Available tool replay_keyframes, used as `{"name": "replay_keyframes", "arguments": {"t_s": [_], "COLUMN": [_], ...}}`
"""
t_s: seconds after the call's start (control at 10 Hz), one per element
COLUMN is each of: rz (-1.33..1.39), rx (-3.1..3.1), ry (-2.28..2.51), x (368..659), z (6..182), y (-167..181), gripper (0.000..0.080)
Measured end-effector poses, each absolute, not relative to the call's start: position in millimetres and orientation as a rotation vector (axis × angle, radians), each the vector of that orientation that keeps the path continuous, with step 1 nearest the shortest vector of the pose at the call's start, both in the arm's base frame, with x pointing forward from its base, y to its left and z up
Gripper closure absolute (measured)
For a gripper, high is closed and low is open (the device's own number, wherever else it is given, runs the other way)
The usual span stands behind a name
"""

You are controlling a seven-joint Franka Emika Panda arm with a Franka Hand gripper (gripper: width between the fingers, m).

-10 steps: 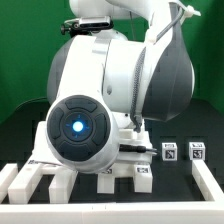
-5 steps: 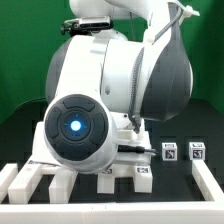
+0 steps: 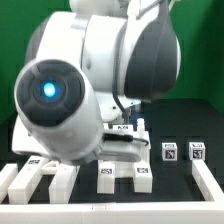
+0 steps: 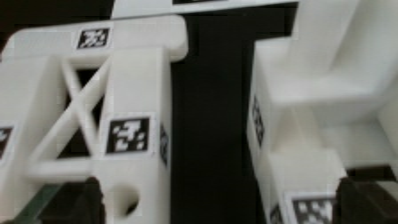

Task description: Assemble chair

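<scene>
Chair parts [image 4: 151, 45] lie close under hand [image 4: 205, 205]; hand spread wide, pinching nothing.

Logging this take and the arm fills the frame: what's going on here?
The Panda arm bends low, hiding much of the exterior view. The chair's white tagged parts lie loose, unassembled, near the front, with two small blocks at the exterior view's right. The wrist view looks close onto a cross-braced frame part beside a white slab. Nothing is gripped.
</scene>
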State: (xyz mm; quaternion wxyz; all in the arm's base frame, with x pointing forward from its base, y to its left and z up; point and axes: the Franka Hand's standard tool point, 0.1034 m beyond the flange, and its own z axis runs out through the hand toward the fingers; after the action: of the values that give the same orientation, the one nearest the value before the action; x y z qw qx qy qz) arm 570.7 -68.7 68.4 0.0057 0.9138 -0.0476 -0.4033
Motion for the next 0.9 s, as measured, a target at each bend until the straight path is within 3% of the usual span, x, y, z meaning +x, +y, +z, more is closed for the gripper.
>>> {"name": "replay_keyframes", "arguments": {"t_s": [0.1,0.3,0.5,0.9], "rz": [-1.12,-0.894,-0.631,-0.139], "rx": [2.936,3.041,3.107,3.202], "ry": [-0.105,-0.075,-0.072,-0.335], "x": [586,587,575,548], "z": [82.4,101.5,98.7,63.4], "y": [-74,-89,-108,-108], "gripper": [0.015,0.015,0.015,0.015]}}
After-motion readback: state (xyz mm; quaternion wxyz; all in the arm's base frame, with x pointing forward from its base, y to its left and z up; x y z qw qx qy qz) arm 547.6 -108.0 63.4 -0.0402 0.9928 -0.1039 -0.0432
